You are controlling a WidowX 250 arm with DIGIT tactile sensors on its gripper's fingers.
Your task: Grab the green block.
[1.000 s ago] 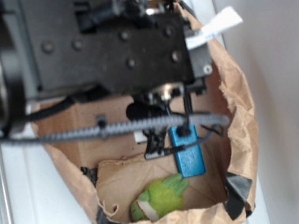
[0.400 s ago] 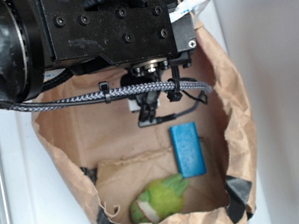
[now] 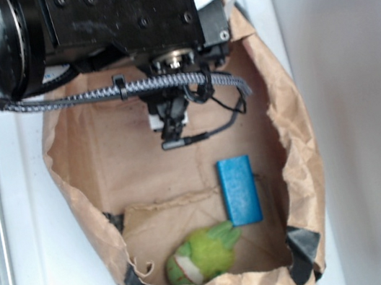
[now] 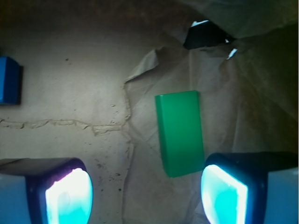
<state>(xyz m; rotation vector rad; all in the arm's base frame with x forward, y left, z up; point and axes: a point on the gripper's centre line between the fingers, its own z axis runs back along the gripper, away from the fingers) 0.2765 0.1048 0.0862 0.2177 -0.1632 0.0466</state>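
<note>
On my wrist camera the gripper (image 4: 147, 191) is spread wide with nothing between its fingers (image 4: 65, 196). The green block (image 4: 180, 133) lies flat on the brown paper (image 4: 70, 84), near centre, its lower end reaching toward the finger at 4 o'clock. A blue block (image 4: 9, 80) sits at 9 o'clock. From the outside view, a fuzzy green toy (image 3: 202, 252) rests at 6 o'clock in the bag (image 3: 298, 132).

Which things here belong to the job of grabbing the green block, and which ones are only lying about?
Belongs to the job:
- green block, lying flat on the brown paper
- end effector, open, above the block

Only lying about:
- blue block
- lime-green plush toy
- brown paper bag that holds them all
</note>
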